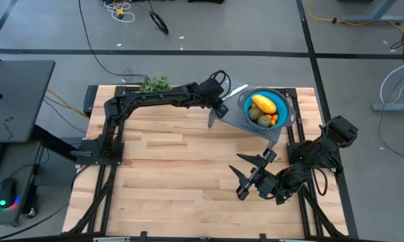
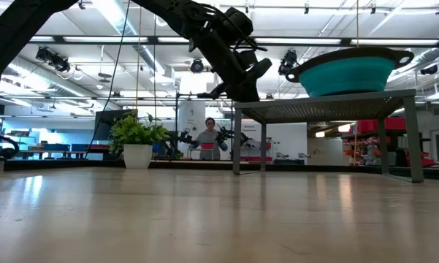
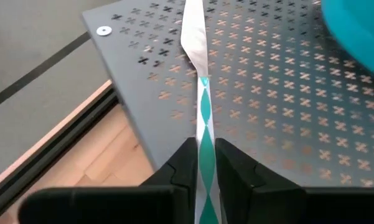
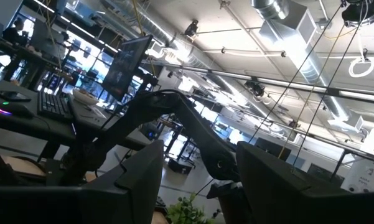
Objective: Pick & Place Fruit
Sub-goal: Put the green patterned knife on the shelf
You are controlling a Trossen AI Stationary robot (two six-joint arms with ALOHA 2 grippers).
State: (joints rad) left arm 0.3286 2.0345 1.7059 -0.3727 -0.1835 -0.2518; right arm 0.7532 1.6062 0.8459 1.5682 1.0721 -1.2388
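Two dark fingers point(image 3: 233, 171) of the left hand point(image 3: 204, 152) are pressed together on the patterned handle of a slim knife point(image 3: 202, 106), one finger on each side of it. The white blade of the knife points away from the hand, over a grey perforated stand point(image 3: 286, 106). I cannot tell if the blade rests on the metal or is a little above it.

The stand is at the far right part of the wooden bench point(image 1: 168, 168), raised on thin legs. On it sits a teal bowl point(image 2: 343, 73), just to the right of the knife. All the fruit I can see is inside this bowl: the yellow oblong fruit point(image 1: 263, 103) lies at the far side, two olive-brown ovals point(image 1: 255, 113) are nearer, and some tiny orange-red pieces point(image 1: 274, 119) are at the right of them, against the rim.

The left arm reaches from the left side of the bench across the far edge to the stand. A leafy green sprig point(image 1: 156, 83) stands in a white pot at the far edge, beside this arm.

The right hand point(image 1: 245, 171) waits at the near right of the bench, well apart from the stand. Its fingers are spread apart and hold nothing.

Beyond the bench, a person point(image 2: 208, 139) is in the room behind.
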